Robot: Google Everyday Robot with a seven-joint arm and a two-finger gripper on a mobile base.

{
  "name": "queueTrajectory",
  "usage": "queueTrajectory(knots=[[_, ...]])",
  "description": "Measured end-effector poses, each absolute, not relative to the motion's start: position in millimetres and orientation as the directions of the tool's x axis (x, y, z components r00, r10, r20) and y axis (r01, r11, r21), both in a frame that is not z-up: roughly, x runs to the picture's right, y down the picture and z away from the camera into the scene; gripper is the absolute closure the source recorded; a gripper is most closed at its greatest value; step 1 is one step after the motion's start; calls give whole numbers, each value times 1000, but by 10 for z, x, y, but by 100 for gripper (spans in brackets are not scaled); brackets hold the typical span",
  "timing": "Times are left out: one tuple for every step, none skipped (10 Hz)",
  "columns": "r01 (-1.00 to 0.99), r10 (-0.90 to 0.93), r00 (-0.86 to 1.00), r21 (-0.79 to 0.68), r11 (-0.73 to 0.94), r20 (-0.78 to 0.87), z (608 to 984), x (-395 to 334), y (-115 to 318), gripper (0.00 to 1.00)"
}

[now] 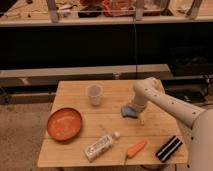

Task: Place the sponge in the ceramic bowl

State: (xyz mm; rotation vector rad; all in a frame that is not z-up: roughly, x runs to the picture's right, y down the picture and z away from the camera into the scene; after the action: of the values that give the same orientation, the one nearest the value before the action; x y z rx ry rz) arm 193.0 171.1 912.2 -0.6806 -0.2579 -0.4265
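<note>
My gripper (136,114) is down at the blue sponge (128,110), right of the wooden table's (75,92) middle, partly hiding it. Whether it grips, I cannot tell. The round glazed orange ceramic bowl (49,125) sits well apart, left.

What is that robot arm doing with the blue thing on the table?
The robot's gripper is down at the blue sponge, a little right of the middle of the table. I cannot tell whether it has hold of it. The sponge is meant to go into the orange ceramic bowl, which sits empty near the table's left edge.
</note>
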Motion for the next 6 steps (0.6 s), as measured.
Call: queueTrajectory(knots=[[461,-295,883,-551,696,365,9122,1928,1712,20],[467,-302,880,-547,695,367,9101,1908,1713,20],[478,-317,874,-530,701,369,8989,1847,1711,20],[484,-330,871,-517,706,365,8848,1793,1694,20],[488,-337,869,-510,708,364,8750,1753,1677,20],[495,-348,865,-504,708,361,8679,1727,1651,20]])
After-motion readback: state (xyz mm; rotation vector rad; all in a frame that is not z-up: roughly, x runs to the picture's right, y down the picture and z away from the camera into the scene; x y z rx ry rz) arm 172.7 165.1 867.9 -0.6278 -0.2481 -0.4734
